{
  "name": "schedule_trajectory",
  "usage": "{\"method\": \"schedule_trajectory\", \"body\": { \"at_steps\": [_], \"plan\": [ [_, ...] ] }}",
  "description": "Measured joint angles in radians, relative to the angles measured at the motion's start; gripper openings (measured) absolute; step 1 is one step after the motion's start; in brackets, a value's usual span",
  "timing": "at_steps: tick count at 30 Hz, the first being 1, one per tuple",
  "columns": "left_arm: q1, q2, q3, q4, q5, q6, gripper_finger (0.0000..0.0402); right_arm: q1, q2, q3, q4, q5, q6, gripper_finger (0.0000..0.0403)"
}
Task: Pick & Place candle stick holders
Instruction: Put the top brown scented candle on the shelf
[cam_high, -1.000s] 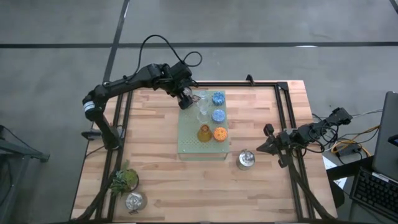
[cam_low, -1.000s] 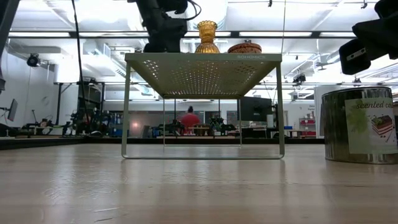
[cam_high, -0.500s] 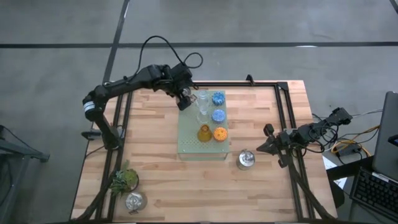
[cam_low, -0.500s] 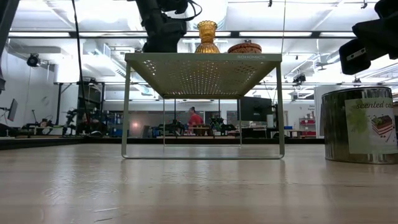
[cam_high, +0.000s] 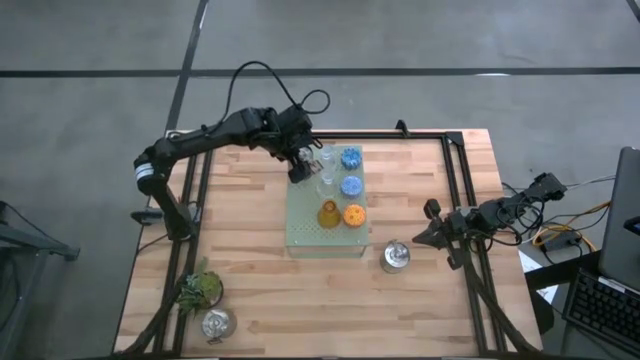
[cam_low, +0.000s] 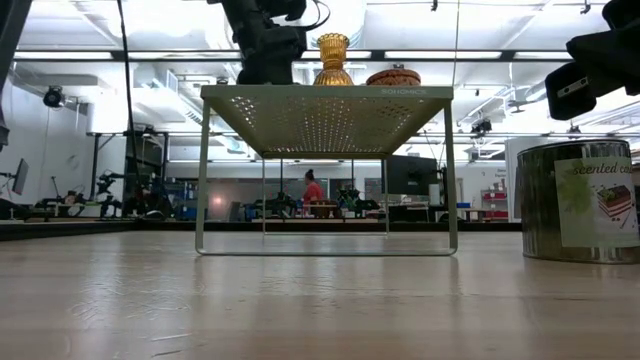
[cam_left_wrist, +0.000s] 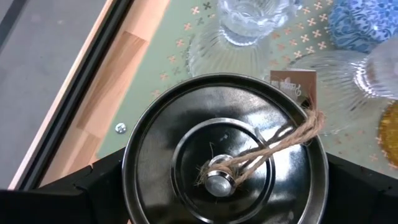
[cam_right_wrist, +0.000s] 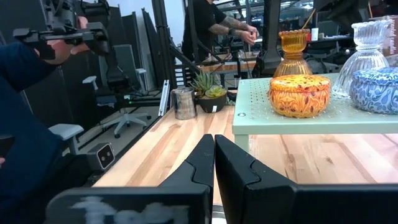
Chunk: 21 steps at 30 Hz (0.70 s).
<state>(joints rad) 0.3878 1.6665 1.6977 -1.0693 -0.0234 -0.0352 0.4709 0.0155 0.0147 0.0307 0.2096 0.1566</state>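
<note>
My left gripper (cam_high: 302, 168) hangs over the far left corner of the pale green board (cam_high: 305, 235), shut on a shiny silver lidded holder (cam_left_wrist: 224, 155) with a twine tag. On the board stand two clear glass holders (cam_high: 325, 170), two blue ones (cam_high: 350, 172), an amber one (cam_high: 328, 213) and an orange one (cam_high: 354, 215). A second silver holder (cam_high: 396, 257) stands on the table at the board's near right corner. A third (cam_high: 216, 323) is near the table's near left corner. My right gripper (cam_right_wrist: 213, 146) waits shut at the right edge. My left gripper has the silver holder between its two fingers, one finger (cam_left_wrist: 93, 186) on each opposite side of its round wall (cam_left_wrist: 127, 165). The fingers slant down from the table's far left. The holder is upright, lid up; whether its base touches the board I cannot tell.
A potted green plant stands near the table's near left corner beside the third silver holder. The board stands on thin legs (cam_low: 201, 170) above the wooden table. A black frame rail (cam_high: 455, 190) runs along the right side. People move in the room behind.
</note>
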Motion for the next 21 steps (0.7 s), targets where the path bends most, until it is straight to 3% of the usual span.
{"method": "schedule_trajectory", "body": {
  "at_steps": [21],
  "plan": [
    [-0.008, 0.0, -0.001, 0.016, -0.026, 0.041, 0.0399, 0.0, 0.0, 0.0, 0.0, 0.0, 0.0, 0.0009]
  ]
}}
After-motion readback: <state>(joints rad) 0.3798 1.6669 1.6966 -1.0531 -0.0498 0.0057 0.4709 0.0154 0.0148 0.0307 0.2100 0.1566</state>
